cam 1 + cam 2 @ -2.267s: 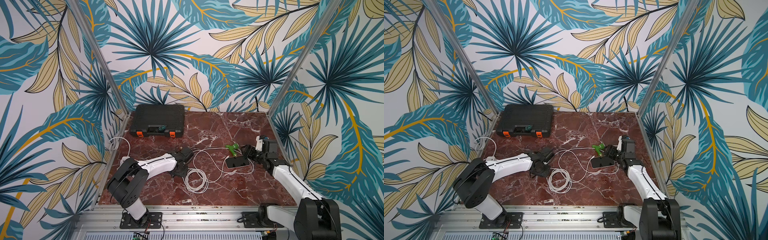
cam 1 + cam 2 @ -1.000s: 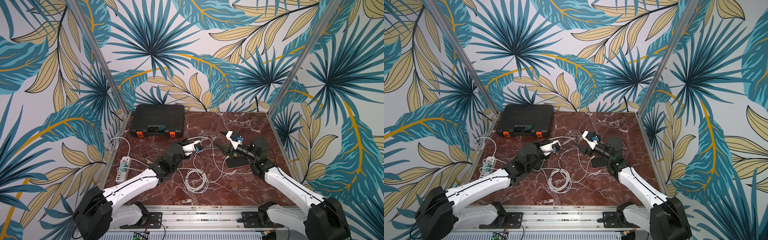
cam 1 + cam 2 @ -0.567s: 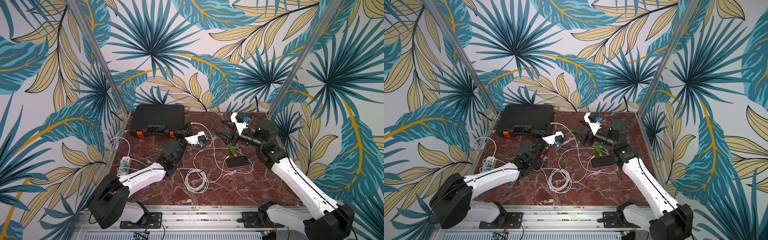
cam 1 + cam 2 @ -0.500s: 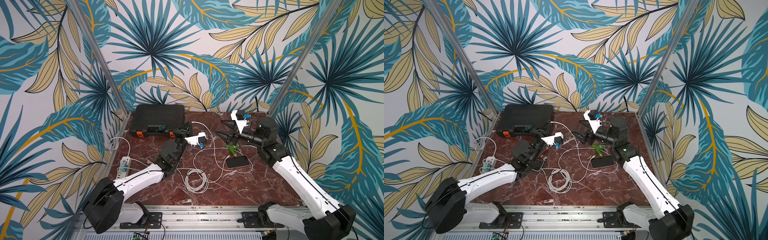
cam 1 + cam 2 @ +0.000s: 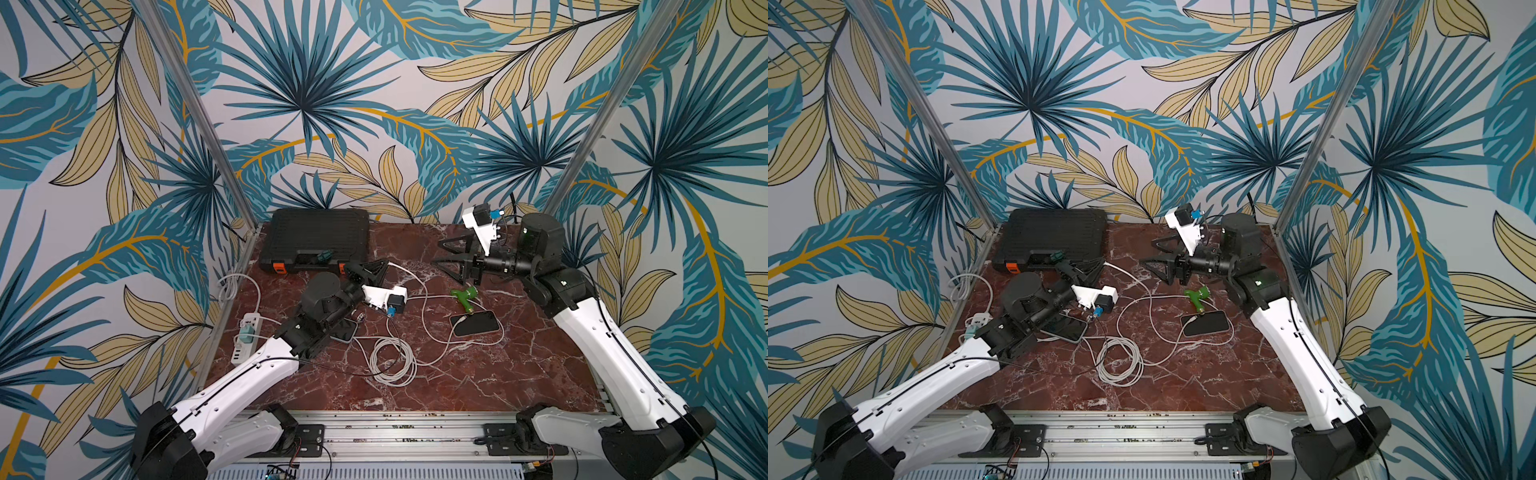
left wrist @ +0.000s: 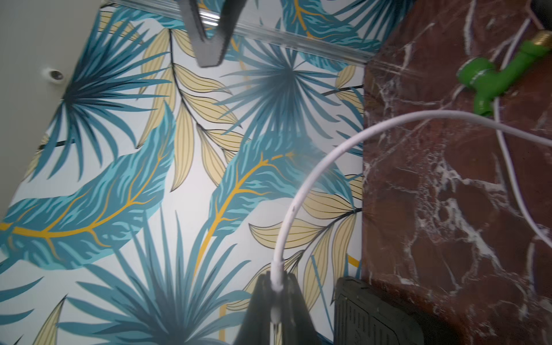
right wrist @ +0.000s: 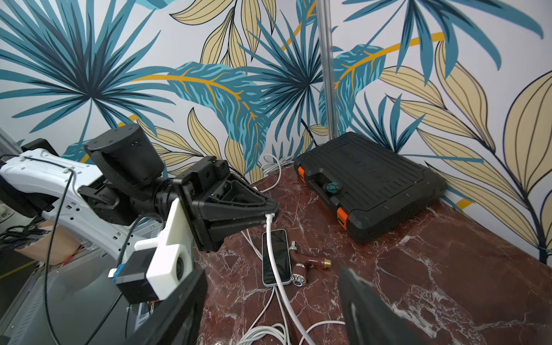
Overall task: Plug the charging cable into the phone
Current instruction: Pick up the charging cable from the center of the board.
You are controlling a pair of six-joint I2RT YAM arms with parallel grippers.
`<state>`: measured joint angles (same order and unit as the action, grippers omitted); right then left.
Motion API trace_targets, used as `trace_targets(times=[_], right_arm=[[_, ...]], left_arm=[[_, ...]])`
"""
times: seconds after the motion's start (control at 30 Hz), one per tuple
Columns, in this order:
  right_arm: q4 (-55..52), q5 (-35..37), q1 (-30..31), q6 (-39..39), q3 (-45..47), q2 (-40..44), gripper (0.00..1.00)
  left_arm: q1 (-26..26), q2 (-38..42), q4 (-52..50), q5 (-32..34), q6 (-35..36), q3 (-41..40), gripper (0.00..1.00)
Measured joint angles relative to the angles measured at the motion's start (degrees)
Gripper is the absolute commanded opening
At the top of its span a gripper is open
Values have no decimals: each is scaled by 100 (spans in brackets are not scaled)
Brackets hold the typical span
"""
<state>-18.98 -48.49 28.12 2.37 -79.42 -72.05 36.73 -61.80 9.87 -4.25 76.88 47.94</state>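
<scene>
Now that both arms have risen off the table [image 5: 498, 386], the left gripper [image 5: 384, 264] is clamped on the plug end of the charging cable [image 5: 409, 272], left of centre in a top view, while the right gripper [image 5: 438, 252], jaws wide and empty, has left the dark phone [image 5: 476, 322] at centre right. A second phone [image 5: 345, 331] lies under the left arm. With the plug lifted, aiming at a port comes next; which phone, I cannot tell.

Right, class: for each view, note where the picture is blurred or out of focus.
Left wrist view: the left fingers clamping the cable are soft, and the wallpaper smears. Right wrist view: the right fingers are dark and blurred, the phone crisp. Both top views: sharp and evenly lit.
</scene>
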Motion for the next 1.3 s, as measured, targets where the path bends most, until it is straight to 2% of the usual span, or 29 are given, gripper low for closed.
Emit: trace_targets(times=[0.13,0.23,0.7,0.87,1.03,1.3], right_arm=[[-238,-299,0,2,-24,-260,72],[-273,-564,0,92,-28,-531,70],[31,-1563,0,946,-435,-1867,55],[74,-1727,4,1075,-487,-2124,55],[127,-1823,33,1180,-492,-2223,46],[192,-1932,210,1266,-549,-2557,44]], left_arm=[[-46,11,-527,-136,125,-7,0],[-59,9,-518,-138,264,-15,0],[-57,-310,874,-157,1224,-409,0],[-57,-387,977,-225,1488,-404,0],[-57,-481,1010,-299,1641,-361,0],[-57,-643,1073,-348,1690,-299,0]])
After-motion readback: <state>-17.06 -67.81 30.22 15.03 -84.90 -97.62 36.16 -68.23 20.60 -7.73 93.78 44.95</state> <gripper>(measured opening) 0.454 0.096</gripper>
